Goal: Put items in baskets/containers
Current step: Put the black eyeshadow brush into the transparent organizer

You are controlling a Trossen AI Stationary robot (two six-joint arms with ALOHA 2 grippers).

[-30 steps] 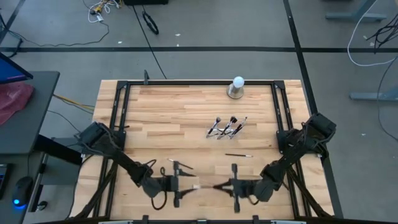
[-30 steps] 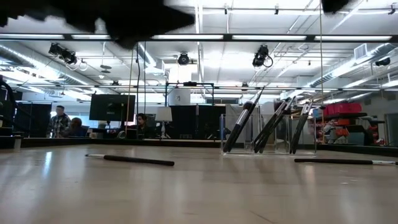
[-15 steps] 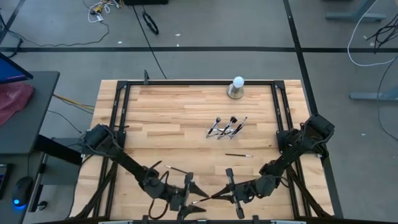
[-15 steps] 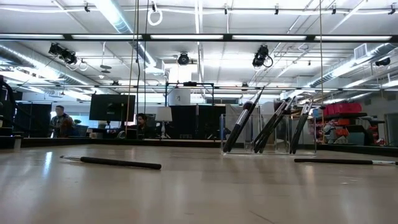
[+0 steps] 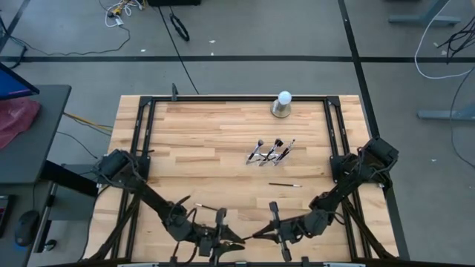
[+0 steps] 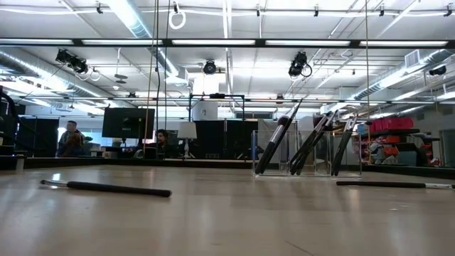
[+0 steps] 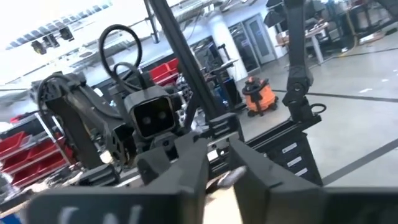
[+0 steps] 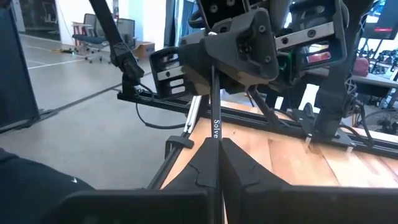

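Note:
A thin dark brush [image 5: 247,236], lettered on its handle [image 8: 214,106], spans the gap between my two grippers above the table's near edge. My left gripper [image 5: 223,236] [image 7: 217,165] is still closing on its pale end. My right gripper [image 5: 261,234] [image 8: 214,146] is shut on the other end. A clear holder [image 5: 271,153] [image 6: 306,149] right of the table's middle has three brushes leaning in it. Two loose brushes lie flat on the wood, one [image 5: 286,185] [image 6: 391,184] near the holder and one [image 5: 205,206] [image 6: 106,188] behind my left gripper. My left gripper has the brush's pale end [image 8: 212,62] between its two fingers, not yet pinched, coming level from the table's left. The brush points straight out from the fingers and lies about level, clear of the wood. My right gripper pinches the dark handle's other end [image 8: 216,134] between its two fingers, level from the table's right. The handle runs on along the fingers toward my left gripper.
A white ball on a grey round base [image 5: 283,104] stands at the far edge. Black frame rails [image 5: 141,141] run along the left, right and far sides of the table. People sit in the room beyond [image 6: 71,139].
Both grippers have gone toward the table's near edge, the right one carrying the brush. My left gripper stood open around the brush's free end and has now mostly closed around it. The loose brush behind it has slid toward the near left.

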